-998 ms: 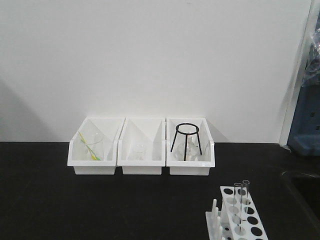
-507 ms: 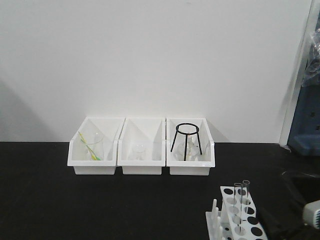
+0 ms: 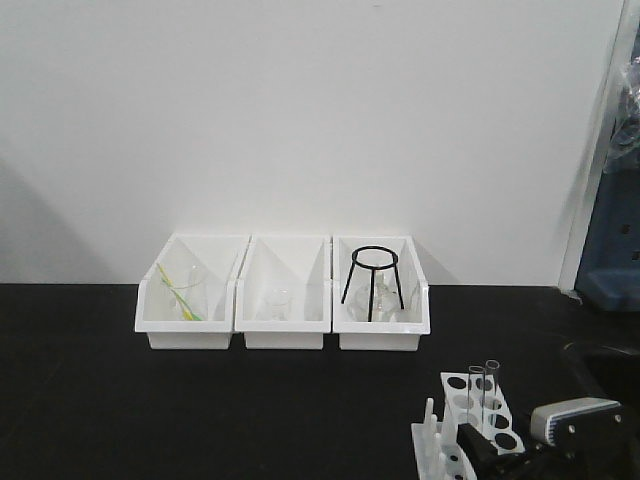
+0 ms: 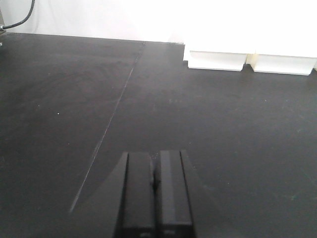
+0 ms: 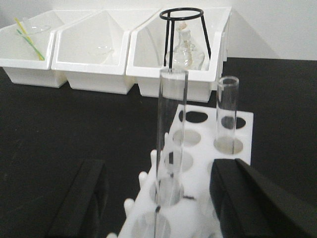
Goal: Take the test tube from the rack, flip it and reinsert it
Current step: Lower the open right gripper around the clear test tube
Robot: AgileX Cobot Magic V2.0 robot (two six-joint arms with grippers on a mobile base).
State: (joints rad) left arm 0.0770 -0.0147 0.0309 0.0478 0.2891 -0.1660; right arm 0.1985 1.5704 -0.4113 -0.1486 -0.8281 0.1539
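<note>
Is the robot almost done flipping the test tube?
No, it is just starting. Done: nothing yet; the near tube and far tube both stand upright in the rack, open ends up. In hand: the open right gripper is lined up on the near tube, not gripping. The left gripper hangs shut over the table. Left: grab, lift out, flip, put back.

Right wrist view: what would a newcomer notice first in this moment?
A tall glass test tube stands upright in the white rack, framed between the open fingers of the right gripper, with a second tube in a farther hole. Farther back, a black tripod stand sits in the rightmost of three white bins.
</note>
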